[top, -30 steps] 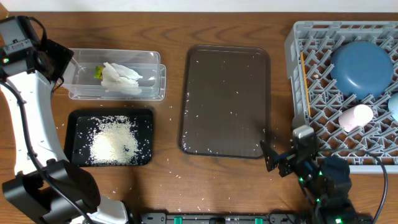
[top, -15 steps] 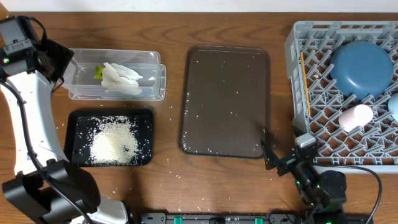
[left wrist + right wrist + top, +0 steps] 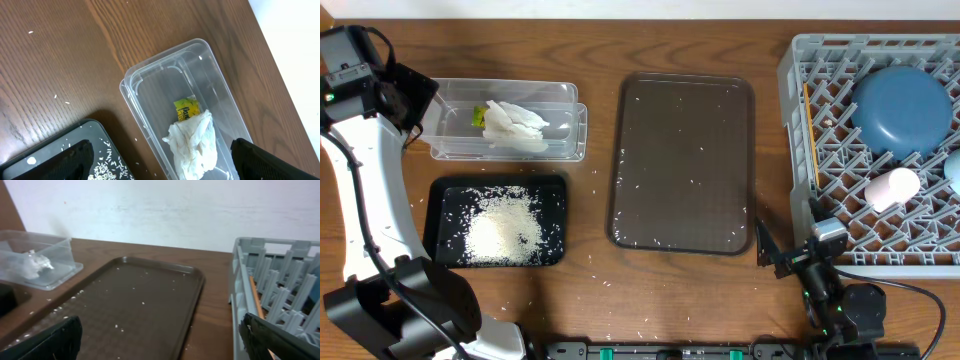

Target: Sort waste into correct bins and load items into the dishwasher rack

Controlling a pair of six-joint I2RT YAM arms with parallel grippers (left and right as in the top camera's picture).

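Note:
The clear tub [image 3: 560,95] [image 3: 131,95] holds the crumpled tissue [image 3: 513,127] [image 3: 195,142] and the snack wrapper [image 3: 478,117] [image 3: 186,109]. Rice [image 3: 505,228] lies heaped in the black tray [image 3: 440,195] [image 3: 75,145]. In the grey rack [image 3: 788,60] [image 3: 240,275] sit the dark-blue dish [image 3: 903,108], the pink cup [image 3: 892,187], the light-blue bowl [image 3: 954,170] and chopsticks [image 3: 809,135] [image 3: 256,297]. My left gripper [image 3: 420,105] [image 3: 160,162] hangs open over the tub's left end, empty. My right gripper [image 3: 788,255] [image 3: 165,345] is open and empty near the table's front, beside the rack's corner.
A brown serving tray [image 3: 682,165] [image 3: 130,305] flecked with stray rice grains lies mid-table between the bins and the rack. Loose grains dot the wood around the black tray. The left arm's white links run down the table's left side.
My right arm has drawn back toward the table's front edge and shifted slightly right. The left arm and all objects have stayed put.

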